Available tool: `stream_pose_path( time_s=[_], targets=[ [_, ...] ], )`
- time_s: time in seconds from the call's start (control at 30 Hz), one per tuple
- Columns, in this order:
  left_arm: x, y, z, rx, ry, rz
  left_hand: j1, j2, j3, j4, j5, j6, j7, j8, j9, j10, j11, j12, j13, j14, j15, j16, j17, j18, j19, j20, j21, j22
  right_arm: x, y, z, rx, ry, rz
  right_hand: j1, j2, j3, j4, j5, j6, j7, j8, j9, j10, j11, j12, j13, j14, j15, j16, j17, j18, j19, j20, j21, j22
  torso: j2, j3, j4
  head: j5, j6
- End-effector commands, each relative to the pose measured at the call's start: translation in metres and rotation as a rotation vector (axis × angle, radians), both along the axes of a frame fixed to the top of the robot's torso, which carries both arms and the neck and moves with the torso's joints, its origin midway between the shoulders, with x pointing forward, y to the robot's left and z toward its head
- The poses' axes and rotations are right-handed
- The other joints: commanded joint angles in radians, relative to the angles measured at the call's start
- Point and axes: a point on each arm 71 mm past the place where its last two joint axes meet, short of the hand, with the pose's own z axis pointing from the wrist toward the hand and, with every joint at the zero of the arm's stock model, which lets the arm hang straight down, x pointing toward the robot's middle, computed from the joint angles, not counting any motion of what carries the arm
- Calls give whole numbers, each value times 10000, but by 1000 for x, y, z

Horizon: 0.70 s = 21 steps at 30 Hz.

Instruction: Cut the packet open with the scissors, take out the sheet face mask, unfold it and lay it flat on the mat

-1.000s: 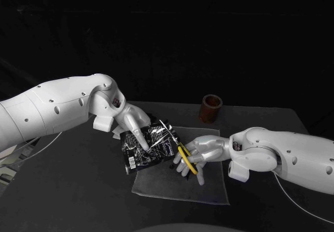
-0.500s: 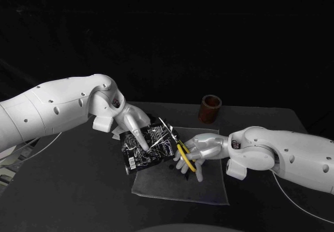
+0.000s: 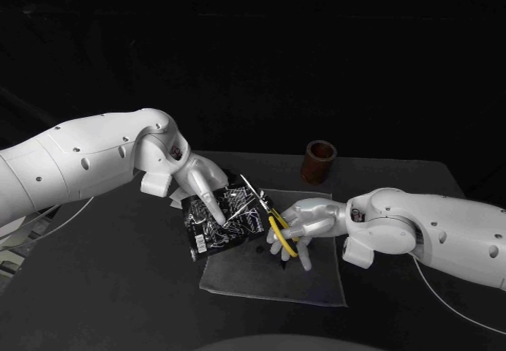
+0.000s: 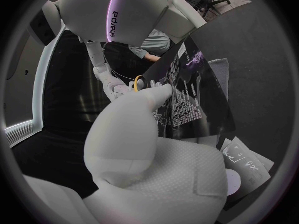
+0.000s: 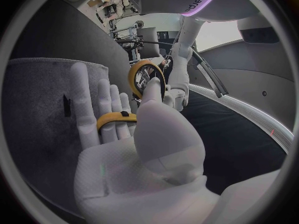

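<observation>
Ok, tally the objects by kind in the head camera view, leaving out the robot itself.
Packet: 1
Scissors: 1
Mat: 1
Brown cylinder: 1
Paper cards: 2
Total: 6

The mat (image 3: 276,281) lies on the table (image 3: 105,292), and the packet (image 3: 216,227) stands over the mat's 10 o'clock corner with the left hand (image 3: 200,183) on it from 11 o'clock. The scissors (image 3: 279,235) lie at the packet's 3 o'clock, alongside its edge, in the right hand (image 3: 306,219). A cylindrical container (image 3: 319,162) stands on the table at the mat's 1 o'clock, behind its far edge.
</observation>
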Motion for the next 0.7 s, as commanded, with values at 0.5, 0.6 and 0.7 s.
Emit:
stream_pose_path(
  time_s=[0.5, 0.6, 0.7],
  targets=[
    [-12, 1, -1, 108, 741, -1748, -37, 77, 46, -81, 33, 104, 6, -8, 1844, 47, -57, 59, 36, 5, -75, -35, 62, 118, -45, -63, 93, 38, 13, -18, -2, -785, -414, -1369, 285, 718, 3352, 939, -66, 3570, -1889, 3234, 4353, 5561, -2250, 4647, 4212, 4033, -2075, 1812, 3189, 18, 1983, -1404, 5622, 7794, 1, 7, -1, 68, -184],
    [-12, 1, -1, 114, 727, -1726, -37, 77, 46, -81, 33, 104, 6, -8, 1844, 47, -57, 59, 36, 5, -75, -35, 62, 118, -45, -63, 93, 38, 13, -20, -2, -939, -504, -1484, -256, 749, 3843, 1001, -69, 4401, -1947, 4416, 5703, 5590, -2302, 5298, 4937, 4085, -2127, 1895, 3454, -45, 2066, -1444, 5898, 8320, 1, 7, -2, 69, -202],
    [-12, 2, -1, 118, 713, -1707, -37, 77, 46, -81, 33, 104, 6, -8, 1844, 47, -57, 59, 36, 5, -75, -35, 62, 118, -45, -63, 93, 38, 13, -21, -2, -990, -539, -1655, -920, 740, 4311, 988, -64, 5090, -2003, 5505, 6861, 5587, -2352, 5714, 5375, 4112, -2169, 1952, 3648, -67, 2086, -1482, 6025, 8530, -1, 5, -2, 69, -198]
  ],
)
